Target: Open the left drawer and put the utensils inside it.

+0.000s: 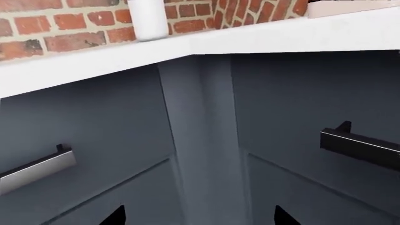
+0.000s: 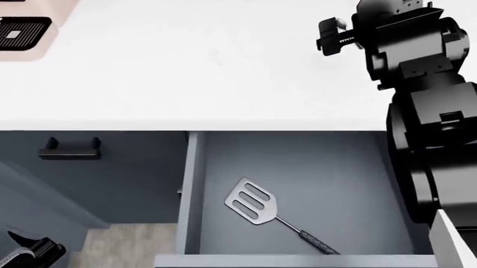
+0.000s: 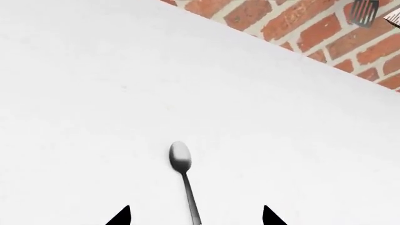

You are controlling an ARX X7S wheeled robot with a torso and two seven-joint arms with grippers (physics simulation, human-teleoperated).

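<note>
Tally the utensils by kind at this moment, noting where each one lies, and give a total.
Spatula: 1, lying inside the open left drawer (spatula).
Teaspoon: 1, on the white countertop, between the open fingertips of the right end effector (teaspoon).
Total: 2 utensils, 1 already in the drawer.

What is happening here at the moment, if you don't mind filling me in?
The robot is putting utensils away. The left drawer is pulled open and the spatula already lies inside it. The teaspoon is still on the white countertop; the right gripper hangs over it, open, with the handle between its fingertips, apparently about to pick it up. The left gripper is open and empty, down in front of the cabinet fronts.
</note>
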